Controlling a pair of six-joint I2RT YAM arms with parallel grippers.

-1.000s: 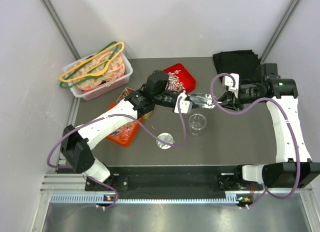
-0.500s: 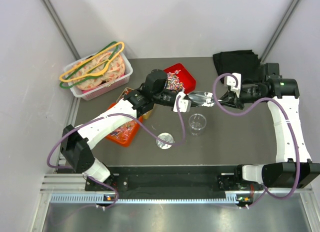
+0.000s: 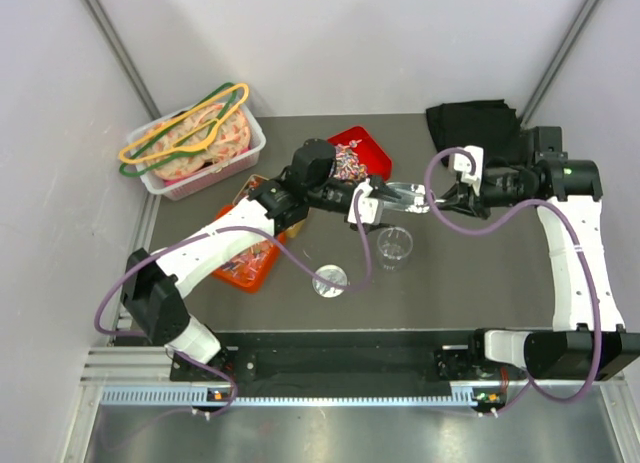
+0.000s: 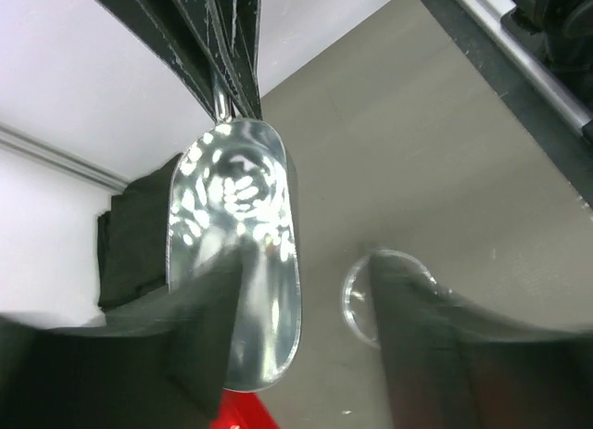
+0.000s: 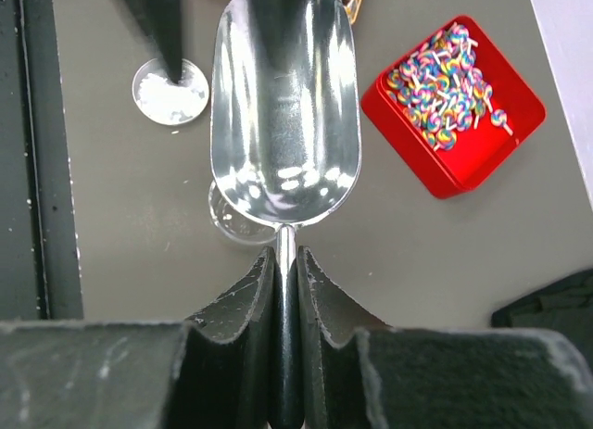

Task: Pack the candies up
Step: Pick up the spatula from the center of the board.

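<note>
Candies (image 5: 443,82) are heaped loose in the orange tray, the small yellow box and the red tray (image 5: 400,142) at the far middle of the surface (image 5: 111,216), none packed yet. We judge them light, small and slick in their wrappers, so they are likely to roll and scatter. Pinching them one at a time looks poor, so bulk lifting with the scoop (image 5: 285,105) makes sense.

The right gripper (image 5: 285,258) is clamped on the scoop's thin handle. The bowl faces up and is empty, held above the clear cup (image 3: 394,247), which shows nothing inside. The scoop is stiff, shiny metal. With a hold that far back on a narrow stem, we'd expect it could twist in the grip once loaded.

The left gripper (image 4: 310,290) is spread apart and grips nothing, its fingers close by the scoop's front lip. We cannot tell whether they touch it.

The cup looks thin and light, so it is probably easy to knock over. A round lid (image 5: 170,91) lies flat near the cup. The orange tray (image 3: 248,268) sits partly under the left arm, with candies in it.
</note>
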